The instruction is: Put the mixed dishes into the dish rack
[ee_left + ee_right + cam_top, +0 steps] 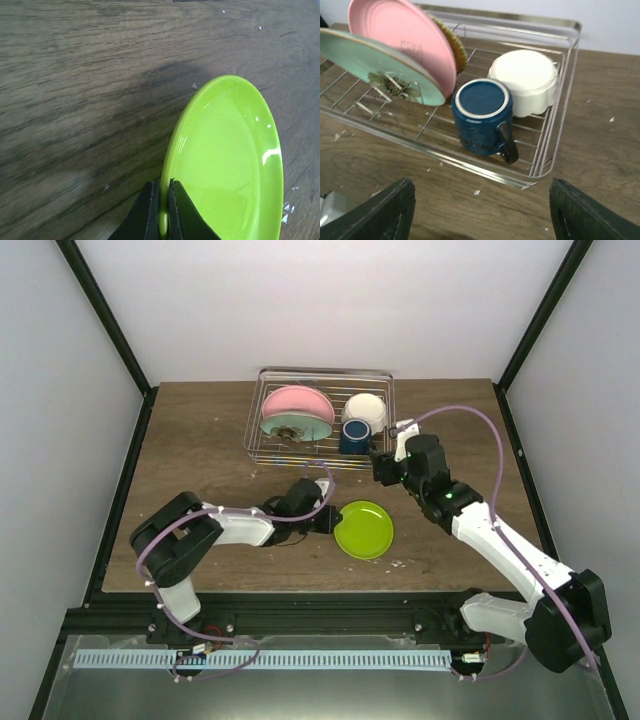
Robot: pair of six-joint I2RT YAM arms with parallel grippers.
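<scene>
Presently, the left gripper (161, 192) is closed on the near rim of the yellow-lime plate (230, 160), with one black finger (148, 212) on the outer side of the rim and the other on the inner side, both pressed against it. In the top view the left gripper (330, 518) meets the left edge of the yellow-lime plate (365, 530), which sits face up on the wooden table (200, 450), in front of the dish rack (256, 425) and apart from it. Whether the clamped edge is raised off the table (75, 75) cannot be determined. The right gripper (480, 215) is spread wide and holds nothing; its two dark fingers (380, 215) appear at the lower corners of the right wrist view, above bare table (610, 125). In the top view the right gripper (383, 468) hovers just in front of the right front corner of the dish rack. Inside the dish rack (520, 20), the dark blue mug (482, 117) stands inverted, base up, with its handle toward the front wire. The white scalloped bowl (525, 80) sits inverted directly behind it, touching or nearly touching. To their left, the pink plate (402, 37) and the mint-green plate (375, 62) stand tilted on edge, with the mint-green plate in front. The top view confirms the arrangement: pink plate (298, 405) and mint-green plate (295, 428) in the left part, white scalloped bowl (365, 410) and dark blue mug (353, 436) in the right part.
</scene>
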